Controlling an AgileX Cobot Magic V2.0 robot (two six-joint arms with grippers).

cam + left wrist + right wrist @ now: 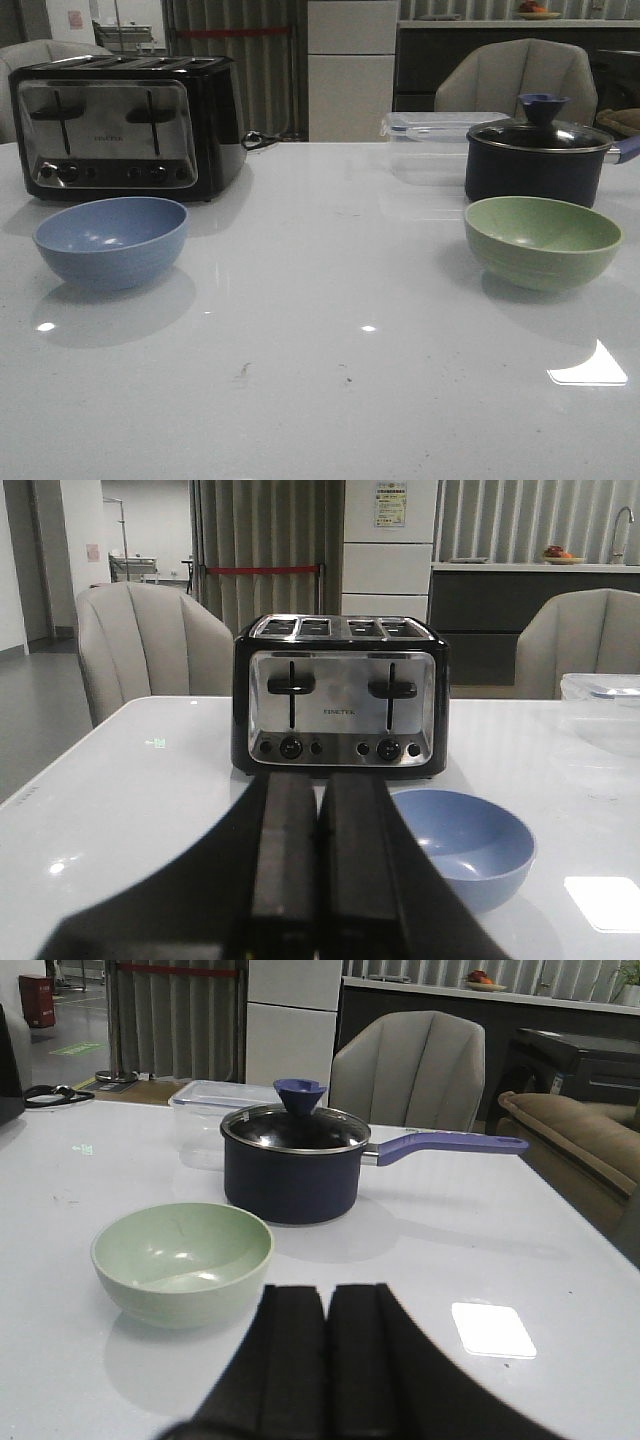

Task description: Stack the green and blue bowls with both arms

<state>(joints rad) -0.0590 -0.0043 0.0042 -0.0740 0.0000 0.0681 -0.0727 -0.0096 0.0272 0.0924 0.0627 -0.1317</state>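
The dusty blue bowl sits upright on the white table at the left, in front of the toaster. The pale green bowl sits upright at the right, in front of the dark pot. Neither arm shows in the front view. In the left wrist view my left gripper is shut and empty, short of the blue bowl and apart from it. In the right wrist view my right gripper is shut and empty, short of the green bowl and apart from it.
A black and chrome toaster stands behind the blue bowl. A dark lidded pot with a blue handle and a clear plastic box stand behind the green bowl. Chairs stand beyond the table's far edge.
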